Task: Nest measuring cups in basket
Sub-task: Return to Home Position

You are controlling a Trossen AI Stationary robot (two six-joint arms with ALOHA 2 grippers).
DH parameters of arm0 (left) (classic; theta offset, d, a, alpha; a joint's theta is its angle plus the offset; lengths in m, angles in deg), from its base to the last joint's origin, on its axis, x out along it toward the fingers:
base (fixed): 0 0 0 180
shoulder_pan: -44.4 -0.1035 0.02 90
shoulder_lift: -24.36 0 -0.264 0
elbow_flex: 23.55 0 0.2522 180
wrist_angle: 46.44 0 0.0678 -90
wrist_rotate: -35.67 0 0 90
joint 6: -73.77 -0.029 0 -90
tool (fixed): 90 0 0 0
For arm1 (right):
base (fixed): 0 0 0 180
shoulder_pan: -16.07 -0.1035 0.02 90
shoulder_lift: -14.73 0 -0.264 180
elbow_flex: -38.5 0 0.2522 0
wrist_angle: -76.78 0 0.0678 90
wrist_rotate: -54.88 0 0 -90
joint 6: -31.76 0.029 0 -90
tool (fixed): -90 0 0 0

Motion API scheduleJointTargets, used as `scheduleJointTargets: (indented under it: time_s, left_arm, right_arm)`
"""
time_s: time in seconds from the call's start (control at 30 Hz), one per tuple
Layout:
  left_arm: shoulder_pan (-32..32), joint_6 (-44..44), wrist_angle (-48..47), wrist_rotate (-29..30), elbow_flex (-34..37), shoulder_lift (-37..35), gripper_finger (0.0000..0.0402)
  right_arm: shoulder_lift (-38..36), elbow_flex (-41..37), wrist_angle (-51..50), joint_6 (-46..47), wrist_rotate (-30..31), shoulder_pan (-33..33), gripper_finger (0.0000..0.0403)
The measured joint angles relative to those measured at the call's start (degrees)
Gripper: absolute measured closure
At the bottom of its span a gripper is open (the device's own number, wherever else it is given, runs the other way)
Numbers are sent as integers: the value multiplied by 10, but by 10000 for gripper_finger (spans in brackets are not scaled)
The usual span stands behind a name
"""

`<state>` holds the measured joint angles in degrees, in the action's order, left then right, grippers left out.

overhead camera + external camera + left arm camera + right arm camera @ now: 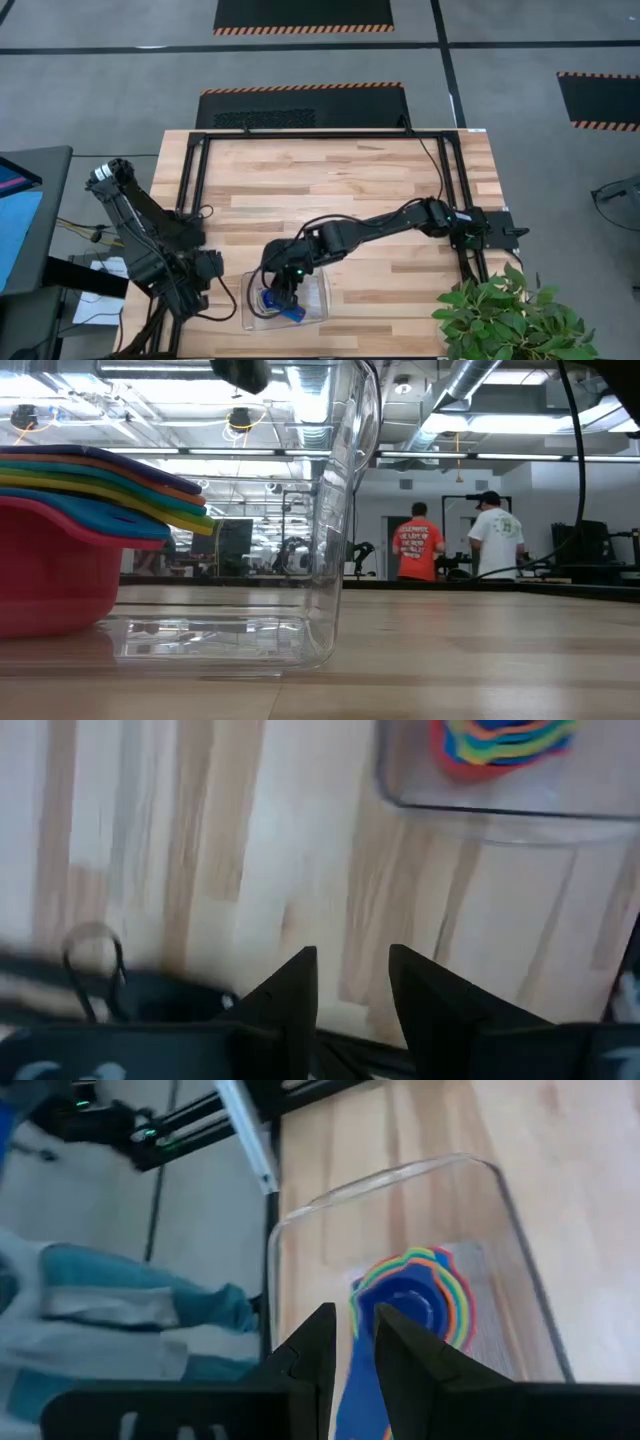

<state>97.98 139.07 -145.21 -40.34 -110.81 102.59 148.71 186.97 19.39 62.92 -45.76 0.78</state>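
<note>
The measuring cups [410, 1305] sit nested in one stack inside the clear basket [300, 1220], dark blue on top and a red rim outermost. In the low view the red cup [55, 565] rests on the basket floor, and the flat handles [150, 500] fan out above it. The basket [318, 300] stands near the table's near edge. My right gripper [355, 1335] hovers over the stack with a narrow gap between its fingers, and its dark tip [240, 372] shows well above the cups. My left gripper [208, 268] is in motion left of the basket, open over bare wood [352, 970].
A black metal frame [190, 180] runs along the table's left, far and right sides. A potted plant [505, 315] fills the near right corner. Cables lie on the wood by the right arm [330, 222]. Two people [420, 545] stand far off in the room.
</note>
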Motion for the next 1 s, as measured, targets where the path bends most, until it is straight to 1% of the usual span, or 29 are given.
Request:
scheduleJointTargets:
  time_s: [0.07, 0.17, 0.27, 0.3, 0.37, 0.43, 0.53, 0.6, 0.63, 0.7, 0.77, 0.87, 0.93, 1.0]
  left_arm:
    - [-1, -55, 14, 8, 0, 0, 286]
    - [-3, -98, 65, 18, 0, 0, 286]
    - [-3, -120, 89, 37, 0, -2, 286]
    - [-3, -119, 91, 43, 0, -5, 286]
    - [3, -114, 95, 57, 0, -21, 286]
    - [16, -115, 115, 93, 0, -46, 286]
    - [52, -159, 180, 191, 17, -104, 286]
    - [72, -204, 237, 251, 49, -147, 286]
    - [77, -227, 270, 267, 73, -170, 286]
    - [78, -278, 352, 269, 135, -217, 286]
    - [65, -325, 445, 235, 208, -266, 286]
    - [23, -381, 592, 157, 318, -339, 286]
    - [-16, -417, 692, 98, 379, -389, 286]
    - [-61, -452, 763, 49, 428, -433, 286]
  right_arm:
    - [-4, -2, 11, -14, -29, 4, 310]
    - [-18, 0, 15, -35, -68, 9, 310]
    - [-38, 0, -56, -40, -59, 6, 310]
    - [-44, 0, -70, -41, -44, 3, 310]
    - [-67, -3, -129, -45, -3, -10, 310]
    - [-102, -2, -155, -65, 48, -30, 310]
    - [-166, -12, -179, -121, 149, -74, 310]
    - [-206, -46, -174, -162, 204, -103, 310]
    - [-224, -71, -165, -178, 223, -115, 310]
    - [-264, -146, -127, -207, 239, -130, 310]
    - [-315, -249, -62, -216, 236, -136, 310]
    - [-415, -453, 106, -205, 208, -133, 310]
    - [-487, -603, 251, -203, 174, -125, 310]
    - [-561, -740, 404, -205, 129, -114, 310]
